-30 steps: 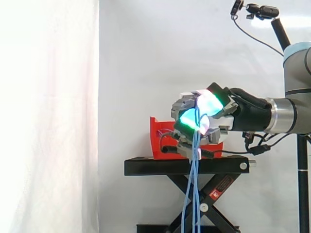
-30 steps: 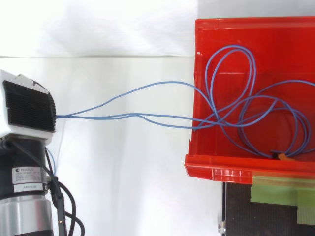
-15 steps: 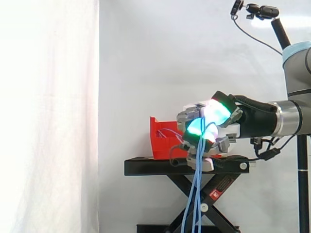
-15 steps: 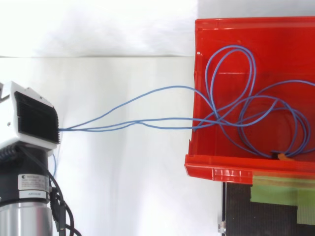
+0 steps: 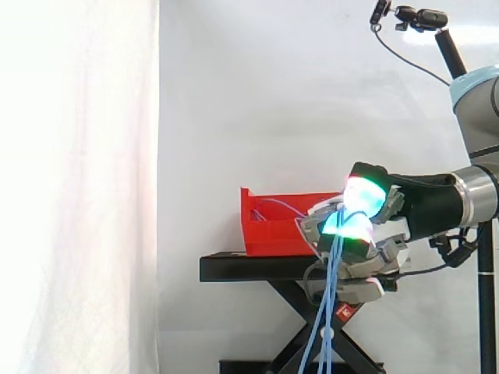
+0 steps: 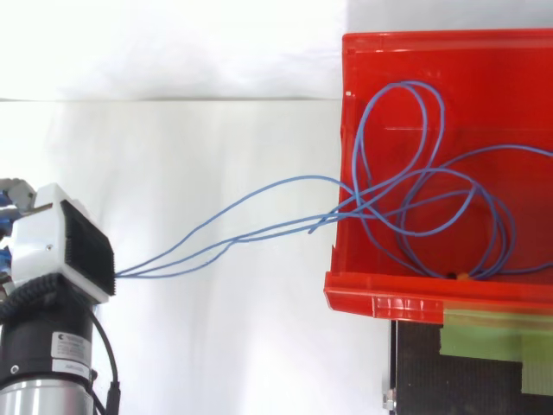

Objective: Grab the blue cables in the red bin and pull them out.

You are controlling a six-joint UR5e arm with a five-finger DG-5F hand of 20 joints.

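Note:
Thin blue cables lie in loose loops inside the red bin. Several strands run out over the bin's left wall to my hand. In the side view my hand sits in front of the red bin, to its right and a little below its rim. Its fingers are curled round the blue cables, with fingertips glowing green and white. Below the hand, the cable strands hang down toward the floor.
The bin stands on a black scissor-lift stand before a white curtain. Green tape marks the stand's top below the bin. A camera on a black pole stands at the upper right.
My hand has moved away from the bin and lower, keeping the cables. The strands slid further out over the bin wall and the loops inside have tightened and shifted.

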